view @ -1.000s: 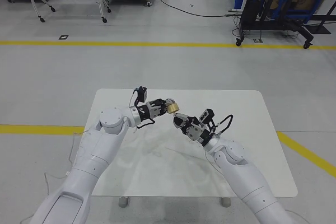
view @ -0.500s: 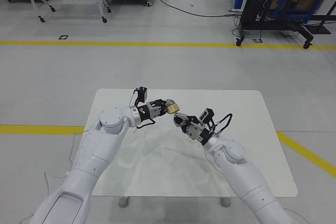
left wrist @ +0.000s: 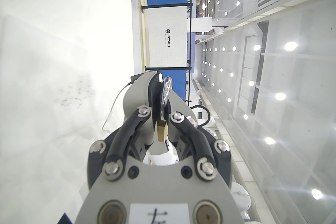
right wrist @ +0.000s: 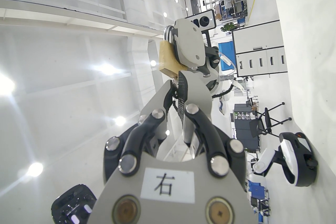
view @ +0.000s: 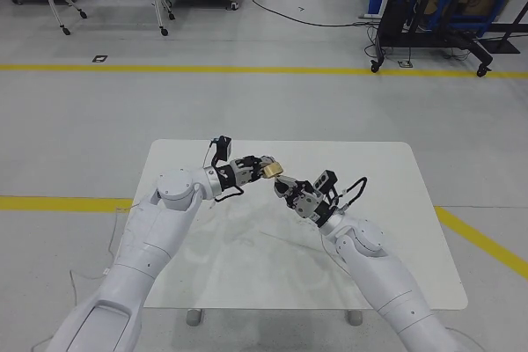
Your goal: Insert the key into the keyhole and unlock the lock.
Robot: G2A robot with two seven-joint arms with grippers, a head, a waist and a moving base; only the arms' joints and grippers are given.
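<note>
- Padlock (right wrist: 167, 59): brass, held off the surface (view: 378, 176) above its far middle. The left end effector (view: 260, 167) is clamped on the shackle end, and the body (left wrist: 166, 93) pokes out past the fingers.
- Key (right wrist: 188, 130): looks pinched edge-on in the right end effector (view: 286, 187), fingers closed on it. The tip end sits right at the padlock's bottom face; can't tell if it's in the keyhole.
- Risk: a small angle mismatch between the arms would jam the blade on the keyhole rim or lever the padlock round in its grip. The key could twist between the pads once torque goes on.
- Risk: right fingertips sit close to the left ones, so pushing deeper could bump them.
- Around: yellow floor line (view: 246, 68) and a black cart (view: 440, 31) far off to the right. Neither is in the way.
</note>
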